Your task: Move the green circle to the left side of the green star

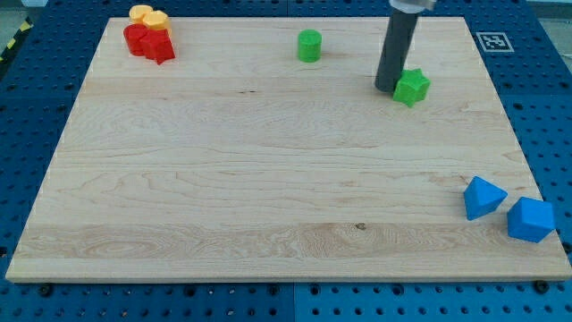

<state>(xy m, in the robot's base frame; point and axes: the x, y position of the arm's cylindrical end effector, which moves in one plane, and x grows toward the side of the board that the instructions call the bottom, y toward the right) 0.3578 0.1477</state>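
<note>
**Green circle sits well left of the star, rod beside the star**

At the far left corner of the wooden board (268,197), two yellow blocks lie touching the red blocks (149,41) just in front of it; their exact shapes are hard to make out, though the red cluster looks like two pieces pressed together.

Further right along the far edge, the green circle (309,46) stands alone, a short upright cylinder, well apart from everything else.

Right of that, the dark rod comes down from the top, and my tip (386,88) rests on the board just beside the green star (412,87), on the star's left side, touching it or nearly so. The rod carries no jaws, so there is nothing to open, close or hold. My tip lies between the green circle and the green star, much nearer the star.

At the near right corner, two blue blocks sit close together: a blue angular block (483,197) and, right of it, a blue cube-like block (530,220).
</note>
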